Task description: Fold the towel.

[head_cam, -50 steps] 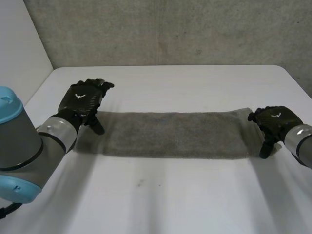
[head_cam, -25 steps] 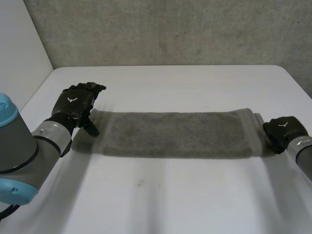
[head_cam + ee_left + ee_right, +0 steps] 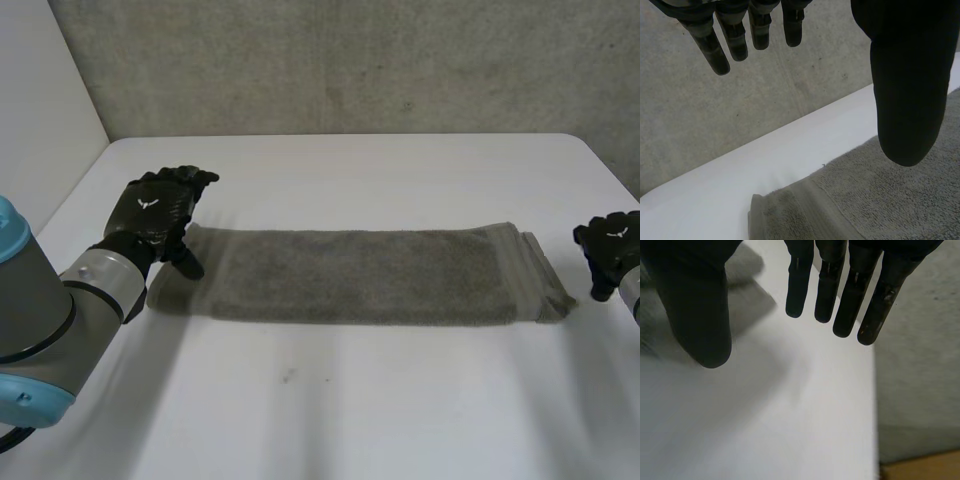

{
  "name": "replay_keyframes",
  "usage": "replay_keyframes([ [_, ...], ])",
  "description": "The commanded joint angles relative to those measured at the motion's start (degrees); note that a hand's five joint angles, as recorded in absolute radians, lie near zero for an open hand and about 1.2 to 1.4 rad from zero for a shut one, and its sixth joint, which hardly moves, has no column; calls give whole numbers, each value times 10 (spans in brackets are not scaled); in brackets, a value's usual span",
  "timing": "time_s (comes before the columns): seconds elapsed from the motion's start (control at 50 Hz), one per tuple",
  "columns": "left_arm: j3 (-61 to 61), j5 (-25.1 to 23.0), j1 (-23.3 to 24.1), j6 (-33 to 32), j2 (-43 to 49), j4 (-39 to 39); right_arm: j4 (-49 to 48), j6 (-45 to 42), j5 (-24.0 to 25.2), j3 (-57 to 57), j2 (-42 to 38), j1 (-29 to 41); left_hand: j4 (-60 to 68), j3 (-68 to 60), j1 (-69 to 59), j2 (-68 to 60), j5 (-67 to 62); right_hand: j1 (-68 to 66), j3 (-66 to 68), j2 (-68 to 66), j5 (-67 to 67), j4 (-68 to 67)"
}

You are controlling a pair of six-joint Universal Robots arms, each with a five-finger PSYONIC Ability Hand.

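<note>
At nine o'clock the left hand hangs spread over the towel, right hand spread empty past three o'clock: a lone pinch may skew it.

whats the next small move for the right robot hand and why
Probably move the right robot hand onto the towel's nearest end and pinch it: its fingers are straight, holding nothing, beside that end, and the towel lies as one long strip.

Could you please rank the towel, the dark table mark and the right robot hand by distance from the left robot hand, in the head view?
1. towel, its end at the left robot hand.
2. dark mark, on the table's front.
3. right robot hand, beyond the towel's other end.
</note>
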State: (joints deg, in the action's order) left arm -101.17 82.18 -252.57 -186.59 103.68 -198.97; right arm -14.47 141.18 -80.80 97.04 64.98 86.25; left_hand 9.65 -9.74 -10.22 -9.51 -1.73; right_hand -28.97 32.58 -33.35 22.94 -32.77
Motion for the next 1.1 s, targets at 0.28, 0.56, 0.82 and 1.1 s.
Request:
replay_keyframes([
  [0.28, -1, 0, 2, 0, 1, 0, 112, 67, 115, -11, -26, -30, 4, -3, 2, -5, 17, -55, 19, -11, 15, -17],
  [0.56, -1, 0, 2, 0, 1, 0, 89, 67, 115, -11, -46, -27, 4, -3, 2, -5, 17, -132, 96, -88, 93, -94],
  [0.82, -1, 0, 2, 0, 1, 0, 81, 56, 114, -25, -64, -27, 4, -3, 2, -5, 17, -510, 474, -466, 471, -472],
  [1.1, -1, 0, 2, 0, 0, 0, 30, -87, -57, -52, -25, -80, 4, -3, 2, -5, 17, -510, 474, -466, 471, -472],
])
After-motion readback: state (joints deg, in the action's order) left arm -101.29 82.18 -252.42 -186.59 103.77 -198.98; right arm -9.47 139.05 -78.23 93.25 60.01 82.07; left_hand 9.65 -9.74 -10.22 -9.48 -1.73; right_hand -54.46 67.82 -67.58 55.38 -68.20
